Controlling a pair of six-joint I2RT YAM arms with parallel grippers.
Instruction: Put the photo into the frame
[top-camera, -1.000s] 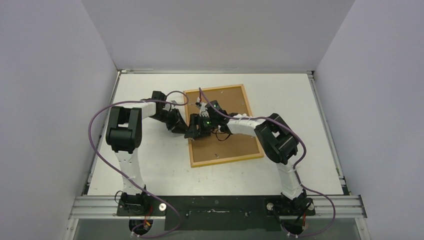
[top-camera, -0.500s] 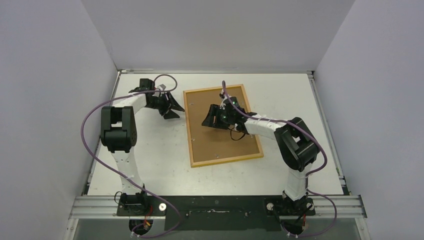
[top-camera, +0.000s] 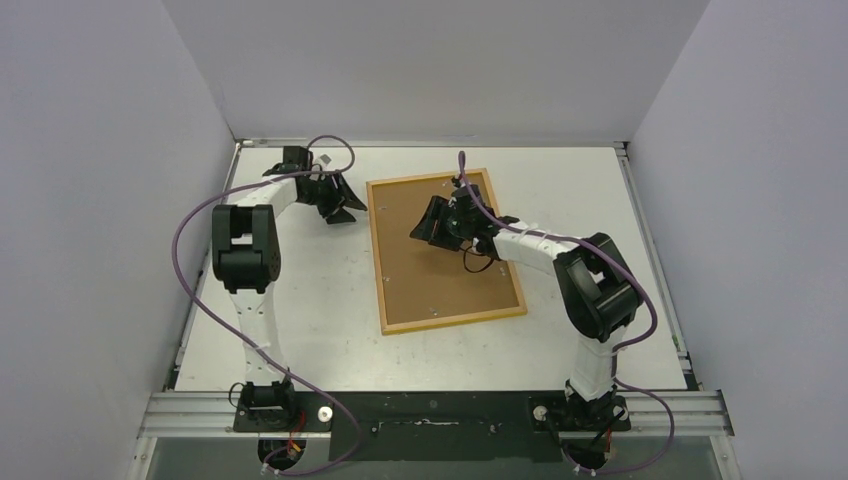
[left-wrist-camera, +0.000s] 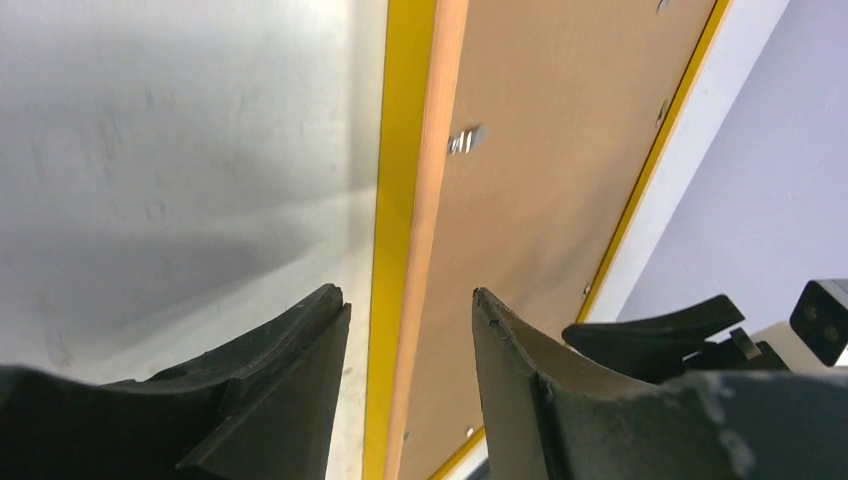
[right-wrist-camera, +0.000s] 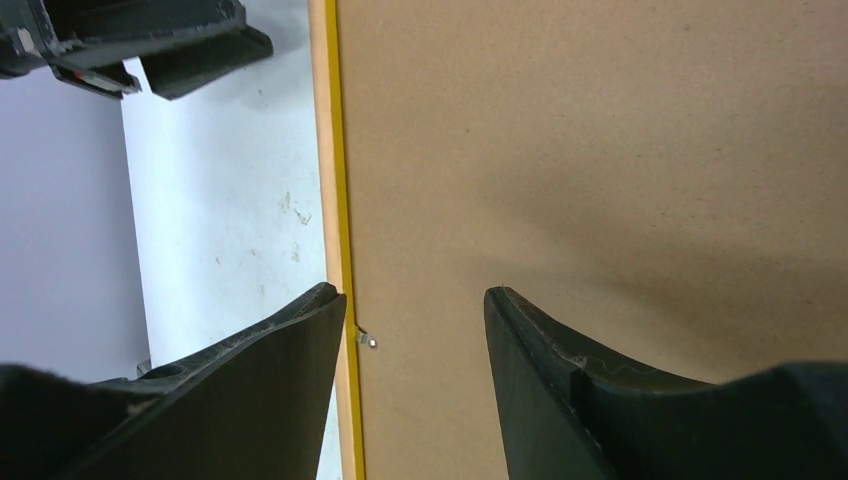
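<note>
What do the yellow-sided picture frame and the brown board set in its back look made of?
Thin rectangular yellow-sided frame: probably wood, since its back face is bare pale tan; the yellow sides look smooth, painted or laminated. Flat brown backing board: likely hardboard or fibreboard, matte, evenly speckled, without grain. Its small shiny tabs look metal.

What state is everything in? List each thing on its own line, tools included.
frame: lying flat on the table, back side up.
backing board: set inside the frame, brown face up.
photo: not visible; cannot tell whether it lies under the board.
left tool: open, empty, beside the frame's left edge.
right tool: open, empty, over the backing board.
</note>
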